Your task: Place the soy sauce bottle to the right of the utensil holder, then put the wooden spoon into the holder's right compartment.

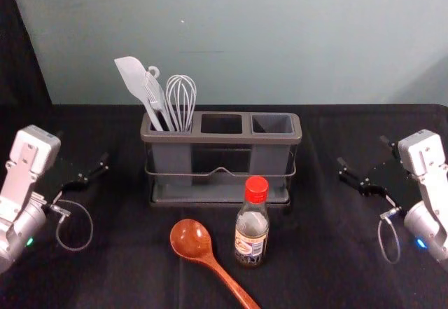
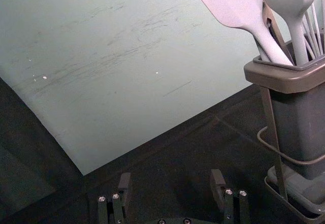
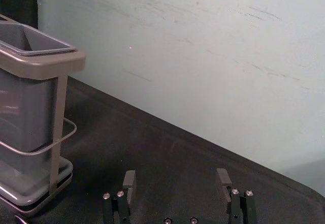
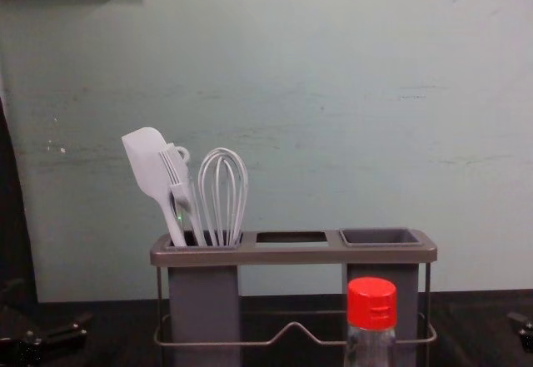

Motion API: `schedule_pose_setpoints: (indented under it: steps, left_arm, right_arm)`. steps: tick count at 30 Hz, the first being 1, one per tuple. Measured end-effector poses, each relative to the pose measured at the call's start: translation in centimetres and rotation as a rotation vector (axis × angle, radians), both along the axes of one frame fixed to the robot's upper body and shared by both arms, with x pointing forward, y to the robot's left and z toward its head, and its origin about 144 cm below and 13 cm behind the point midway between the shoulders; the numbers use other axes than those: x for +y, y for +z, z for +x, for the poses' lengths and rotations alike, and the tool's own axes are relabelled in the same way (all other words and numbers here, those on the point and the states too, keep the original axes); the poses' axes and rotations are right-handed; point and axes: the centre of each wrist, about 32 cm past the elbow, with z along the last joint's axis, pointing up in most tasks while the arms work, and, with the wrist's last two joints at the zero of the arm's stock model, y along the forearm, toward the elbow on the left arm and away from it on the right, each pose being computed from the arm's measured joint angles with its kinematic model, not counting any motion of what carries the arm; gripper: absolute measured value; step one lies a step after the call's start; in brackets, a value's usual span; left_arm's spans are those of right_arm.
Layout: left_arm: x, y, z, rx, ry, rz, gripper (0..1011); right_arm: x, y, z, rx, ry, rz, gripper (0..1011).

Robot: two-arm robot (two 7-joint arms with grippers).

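Head view | right gripper (image 1: 362, 150), parted, right side | soy sauce bottle (image 1: 250, 235), gripper's left | step one, likely: reach, grasp | left gripper (image 1: 83, 148), parted, left side

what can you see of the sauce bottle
The sauce bottle looks like clear glass, with a red cap on and a printed label around its lower part. How full it is, I can't tell. It stands upright on black cloth, in front of the holder's right half, just right of the spoon, touching neither.
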Motion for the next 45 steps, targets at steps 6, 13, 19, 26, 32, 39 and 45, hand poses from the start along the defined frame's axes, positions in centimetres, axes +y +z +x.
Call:
schedule_pose_setpoints:
  steps: [6, 13, 19, 26, 32, 39, 45]
  left_arm:
    - [0.00, 0.00, 0.00, 0.000, 0.000, 0.000, 1011]
    - [0.00, 0.00, 0.00, 0.000, 0.000, 0.000, 1012]
    - [0.00, 0.00, 0.00, 0.000, 0.000, 0.000, 1012]
    - [0.00, 0.00, 0.00, 0.000, 0.000, 0.000, 1011]
    - [0.00, 0.00, 0.00, 0.000, 0.000, 0.000, 1011]
    - [0.00, 0.00, 0.00, 0.000, 0.000, 0.000, 1012]
    - [0.00, 0.00, 0.00, 0.000, 0.000, 0.000, 1011]
  right_arm:
    - [0.00, 0.00, 0.00, 0.000, 0.000, 0.000, 1004]
    - [0.00, 0.00, 0.00, 0.000, 0.000, 0.000, 1004]
    - [0.00, 0.00, 0.00, 0.000, 0.000, 0.000, 1004]
    - [0.00, 0.00, 0.00, 0.000, 0.000, 0.000, 1004]
    - [0.00, 0.00, 0.00, 0.000, 0.000, 0.000, 1004]
    - [0.00, 0.00, 0.00, 0.000, 0.000, 0.000, 1004]
    - [0.00, 0.00, 0.00, 0.000, 0.000, 0.000, 1004]
